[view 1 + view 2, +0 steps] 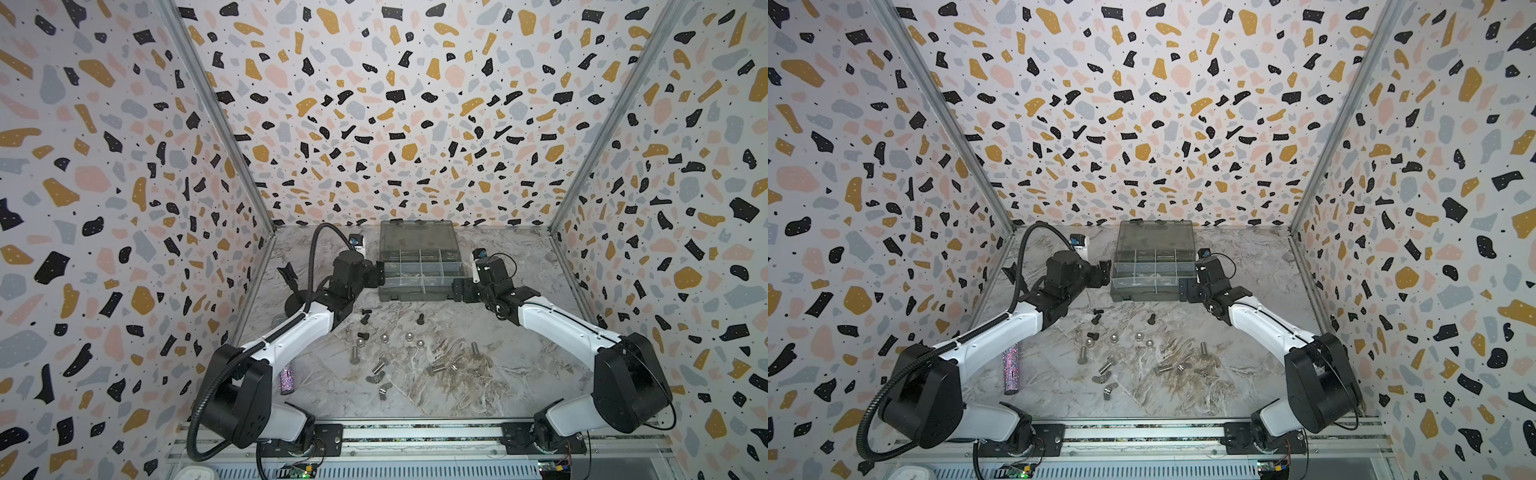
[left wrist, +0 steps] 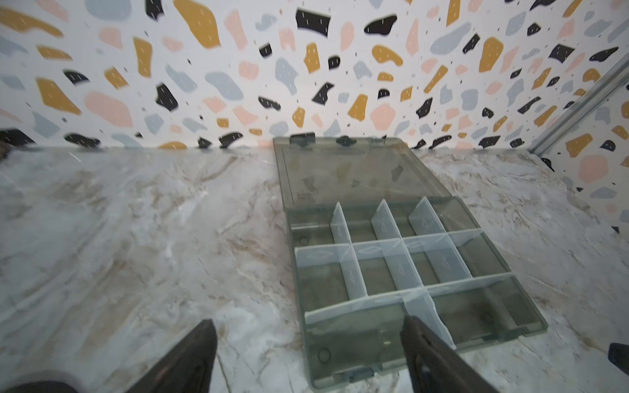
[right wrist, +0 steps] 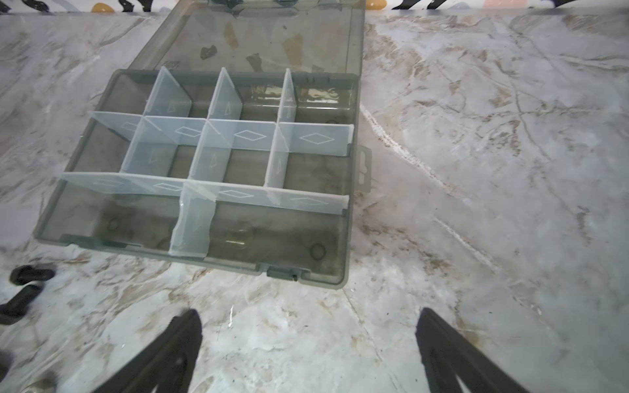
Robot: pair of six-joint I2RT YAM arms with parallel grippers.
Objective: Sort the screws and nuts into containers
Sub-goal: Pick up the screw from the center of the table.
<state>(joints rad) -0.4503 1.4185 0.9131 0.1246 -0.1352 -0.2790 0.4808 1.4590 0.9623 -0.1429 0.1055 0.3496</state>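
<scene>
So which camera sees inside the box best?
The right wrist view: the organizer box fills much of it, every compartment clear. The left wrist view shows the box too, but blurrier. In both top views the box is small and far.

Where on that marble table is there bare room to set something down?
Bare marble lies right of the organizer box, toward the side wall, and along the near edge beside the rail. The middle is crowded with scattered screws and nuts.

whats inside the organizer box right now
Nothing: in the right wrist view every compartment of the organizer box shows bare floor between the pale partitions. Thin strips of floor right behind those partitions are covered, so a tiny piece there cannot be ruled out.
</scene>
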